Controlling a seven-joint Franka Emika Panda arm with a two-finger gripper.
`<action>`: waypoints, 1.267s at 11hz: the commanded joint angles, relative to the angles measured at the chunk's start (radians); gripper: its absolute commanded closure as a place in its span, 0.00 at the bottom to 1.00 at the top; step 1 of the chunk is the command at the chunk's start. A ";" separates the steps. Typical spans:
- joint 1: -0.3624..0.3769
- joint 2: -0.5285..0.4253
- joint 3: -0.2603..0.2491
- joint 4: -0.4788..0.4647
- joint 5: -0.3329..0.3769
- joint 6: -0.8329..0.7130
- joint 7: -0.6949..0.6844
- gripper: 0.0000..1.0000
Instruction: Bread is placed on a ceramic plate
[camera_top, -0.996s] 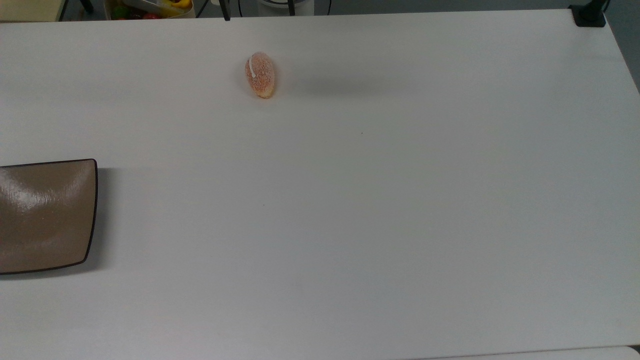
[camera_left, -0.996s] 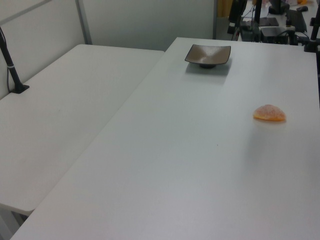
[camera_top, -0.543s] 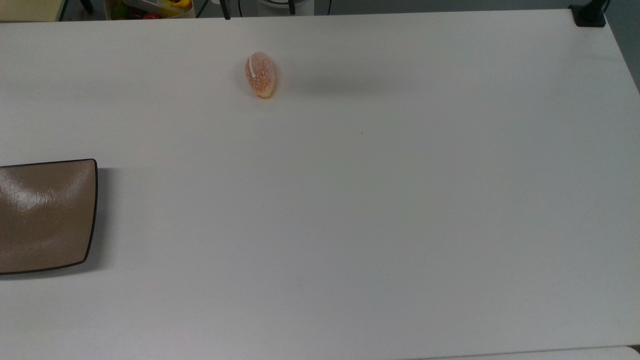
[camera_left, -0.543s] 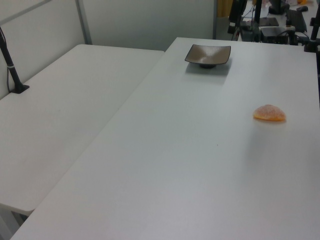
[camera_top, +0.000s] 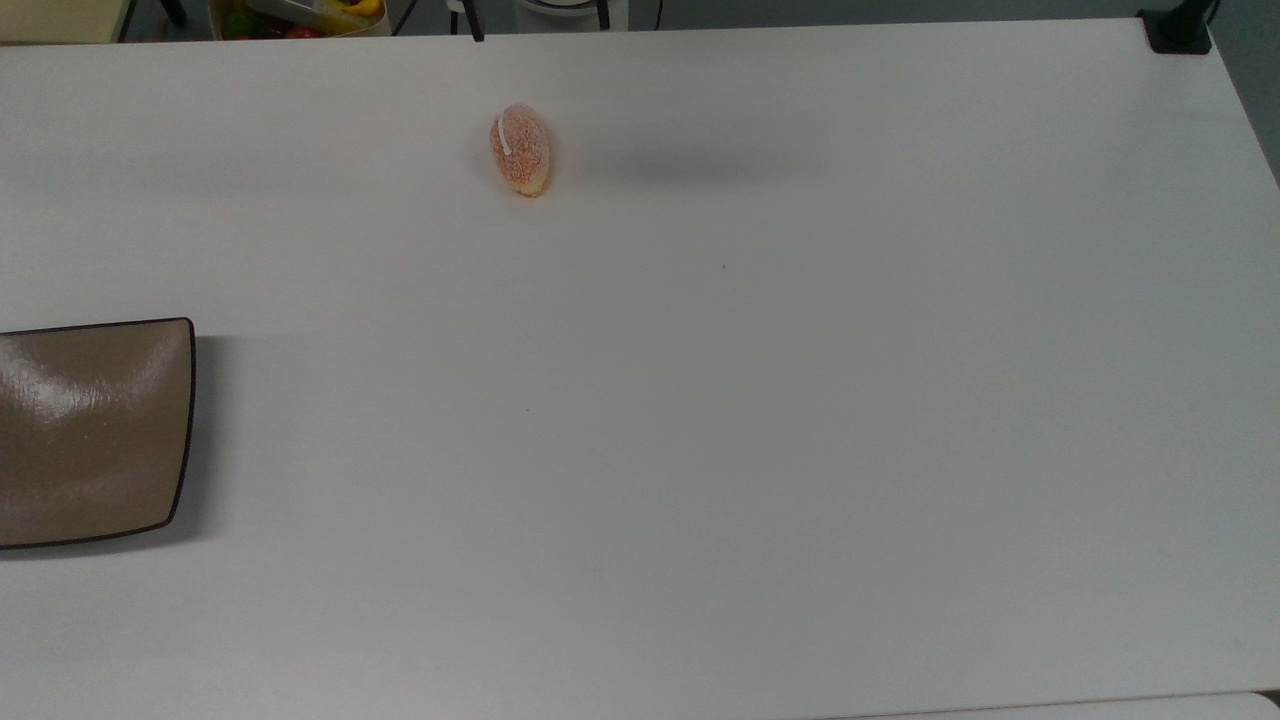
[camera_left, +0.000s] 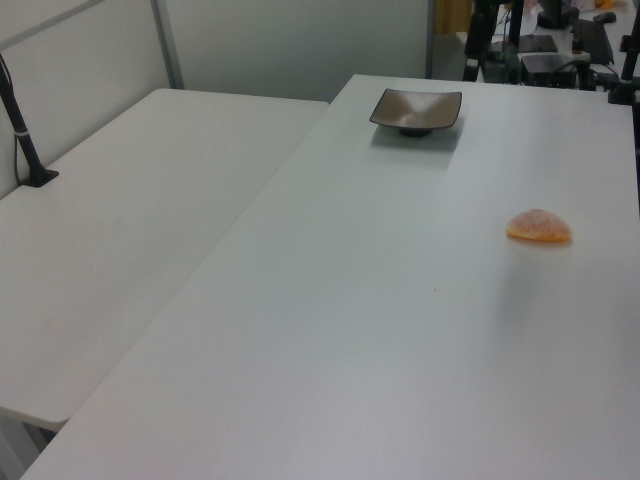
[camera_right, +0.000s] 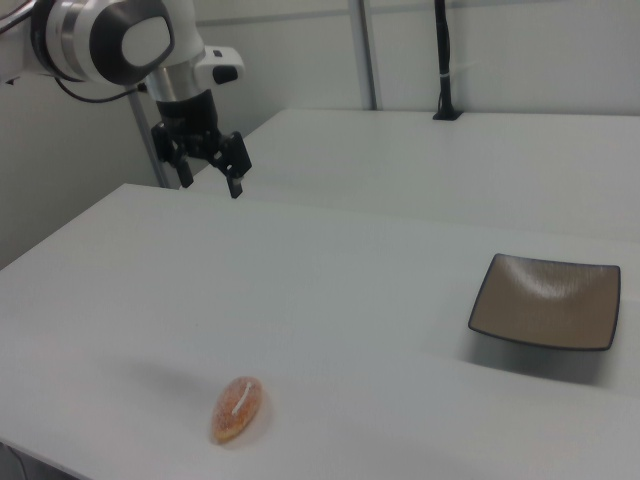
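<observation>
The bread (camera_top: 520, 150) is a small oval orange bun with a white streak, lying alone on the white table towards the top view's upper middle. It also shows as the bread (camera_left: 539, 227) and the bread (camera_right: 237, 410). The ceramic plate (camera_top: 90, 430), glossy brown and square with a dark rim, sits bare at the top view's left edge, far from the bun; the plate (camera_left: 417, 108) and plate (camera_right: 546, 300) appear too. My gripper (camera_right: 210, 183) hangs open and holds nothing, well above the table near the right view's upper left, far from both.
A second white table (camera_left: 130, 230) adjoins this one. A black post on a clamp (camera_right: 445, 60) stands on it, and a black clamp (camera_top: 1180, 30) sits at the corner. A bin of colourful items (camera_top: 300, 15) lies beyond the far edge.
Dark parts at the top view's upper edge and the faint shadow right of the bread have shifted slightly to the right. Bread and plate have not moved.
</observation>
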 joint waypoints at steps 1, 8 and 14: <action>0.029 -0.086 -0.007 -0.134 0.001 -0.026 -0.025 0.00; 0.064 -0.190 -0.009 -0.452 -0.096 -0.026 -0.106 0.00; 0.044 -0.181 -0.047 -0.670 -0.186 0.153 -0.140 0.00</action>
